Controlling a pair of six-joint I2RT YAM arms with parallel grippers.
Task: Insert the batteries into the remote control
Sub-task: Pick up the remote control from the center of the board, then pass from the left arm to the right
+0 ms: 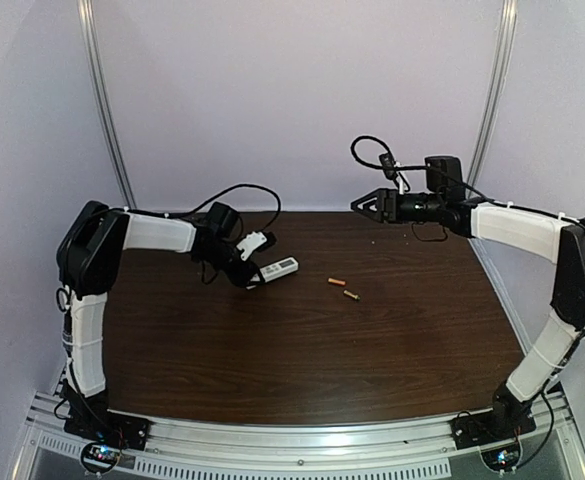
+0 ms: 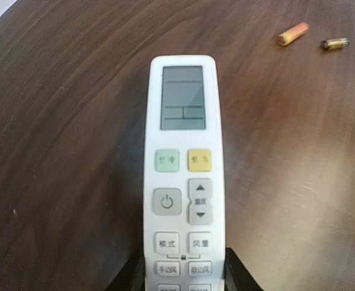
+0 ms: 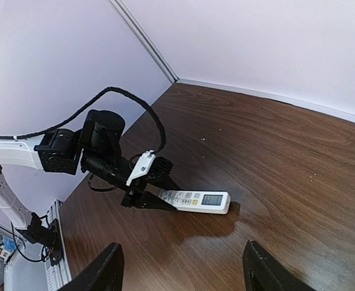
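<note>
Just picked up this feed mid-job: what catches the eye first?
The white remote control is held face up above the dark table, with the left gripper clamped on both sides of its button end. Two batteries lie loose to its right, and the right gripper hangs open above the table's far side.

dark wood table (image 1: 302, 350): remote control (image 1: 280, 267) held face up above it; orange battery (image 1: 336, 282), darker battery (image 1: 350, 295) close together nearby.

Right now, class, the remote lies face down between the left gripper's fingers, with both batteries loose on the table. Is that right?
No: the remote control is face up, its display and buttons showing in the left wrist view. The rest holds: it sits in the left gripper, and both batteries lie loose on the table.
</note>
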